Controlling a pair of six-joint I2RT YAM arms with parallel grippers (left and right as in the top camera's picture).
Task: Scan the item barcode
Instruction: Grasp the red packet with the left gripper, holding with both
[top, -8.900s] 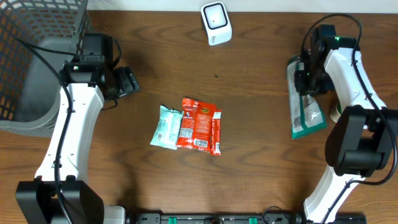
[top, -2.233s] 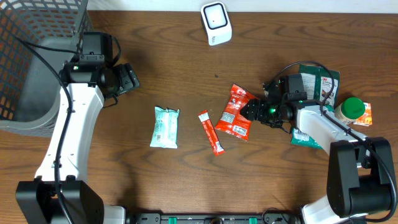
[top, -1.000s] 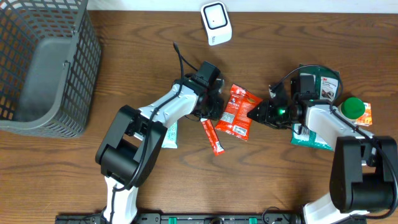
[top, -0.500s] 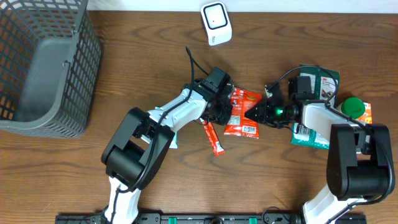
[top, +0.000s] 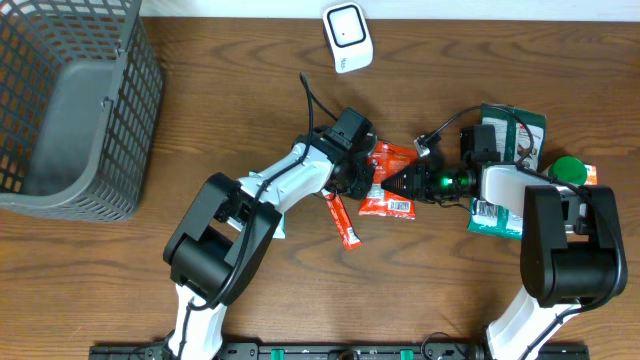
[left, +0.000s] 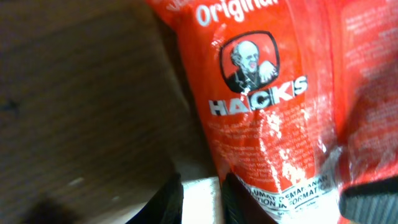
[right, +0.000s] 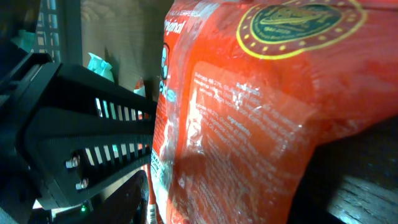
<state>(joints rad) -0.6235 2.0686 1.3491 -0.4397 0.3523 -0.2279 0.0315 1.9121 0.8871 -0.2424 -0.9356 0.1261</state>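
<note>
Pouch (left: 267, 124) red, white lettering: "HACKS", "Original".

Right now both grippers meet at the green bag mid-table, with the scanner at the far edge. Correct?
Not quite. The overhead view shows the left gripper and right gripper meeting at the red Hacks bag mid-table. The green bag lies off to the right, partly under the right arm. The scanner is at the far edge, as you said.

Left arm (top: 285, 178), right arm (top: 505, 186): white shells, black joints, black cables
</note>
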